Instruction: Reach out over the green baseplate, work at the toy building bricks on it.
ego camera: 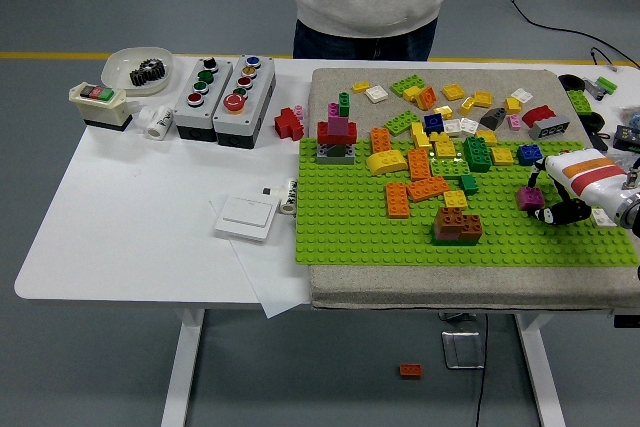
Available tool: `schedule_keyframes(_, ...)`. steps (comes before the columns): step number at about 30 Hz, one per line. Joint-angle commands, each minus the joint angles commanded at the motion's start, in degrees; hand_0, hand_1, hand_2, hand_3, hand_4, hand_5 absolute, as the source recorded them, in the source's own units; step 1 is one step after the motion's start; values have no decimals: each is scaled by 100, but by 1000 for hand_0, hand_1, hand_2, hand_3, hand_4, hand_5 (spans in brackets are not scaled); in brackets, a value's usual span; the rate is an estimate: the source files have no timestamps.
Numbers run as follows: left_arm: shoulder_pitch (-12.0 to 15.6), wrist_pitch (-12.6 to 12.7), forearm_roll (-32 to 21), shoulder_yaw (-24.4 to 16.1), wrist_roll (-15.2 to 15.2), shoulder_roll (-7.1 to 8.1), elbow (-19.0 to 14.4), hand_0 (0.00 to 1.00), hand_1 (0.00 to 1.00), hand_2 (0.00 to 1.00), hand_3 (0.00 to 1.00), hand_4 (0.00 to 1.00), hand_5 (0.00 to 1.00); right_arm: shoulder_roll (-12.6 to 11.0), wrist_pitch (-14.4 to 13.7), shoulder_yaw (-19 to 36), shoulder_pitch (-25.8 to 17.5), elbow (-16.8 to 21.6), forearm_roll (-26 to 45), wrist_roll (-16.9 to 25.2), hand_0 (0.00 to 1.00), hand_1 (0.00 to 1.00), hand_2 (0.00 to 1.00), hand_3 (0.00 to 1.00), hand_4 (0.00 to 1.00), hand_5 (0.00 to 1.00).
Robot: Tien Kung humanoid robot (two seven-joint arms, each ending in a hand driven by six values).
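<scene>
Head view: a large green studded baseplate (350, 237) lies on a grey mat on the right half of a white table (120, 227). Loose toy building bricks (430, 152) in orange, yellow, green and blue crowd its far part. The robot's right hand (556, 199) (white with an orange band) reaches in from the right edge, dark fingers curled, fingertips touching a small purple brick (529, 198); whether it grips it is unclear. A brown brick stack (458, 226) stands nearer the middle. A person stands at the far side.

Green baseplate (350, 237), brown brick (458, 226) on it, magenta brick (529, 197) right of that, orange bricks (412, 189) left, white table (140, 217)
</scene>
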Motion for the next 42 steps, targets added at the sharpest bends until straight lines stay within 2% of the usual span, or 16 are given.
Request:
schedule_keyframes(12, -8, -10, 21, -14, 7, -1, 1, 795, 772, 772, 597, 667, 672, -14, -69, -23, -12, 32, -14, 23, 147, 50, 136, 482, 778, 326)
schedule_keyframes(25, -1, -24, 48, -33, 16, 0, 8, 795, 773, 772, 597, 667, 673, -117, -152, 66, -105, 306, -25, 75, 143, 39, 129, 476, 764, 328)
schedule_keyframes(31, -2, -24, 42, -32, 11, 2, 14, 795, 773, 772, 598, 667, 672, -281, -145, 163, -250, 806, -150, 73, 143, 41, 129, 478, 760, 324)
schedule_keyframes(35, 10, -24, 51, -35, 13, 2, 19, 795, 773, 772, 597, 667, 674, -492, -88, 209, -385, 1354, -211, 19, 144, 41, 129, 481, 747, 310)
schedule_keyframes(39, 21, -26, 64, -43, 16, 2, 23, 795, 773, 772, 597, 667, 674, -678, 115, 245, -510, 1918, -275, -181, 144, 41, 129, 481, 747, 310)
schedule_keyframes(42, 30, -27, 81, -55, 20, -1, 24, 795, 773, 771, 597, 667, 673, -834, 487, 316, -646, 2435, -320, -506, 144, 41, 129, 487, 765, 319)
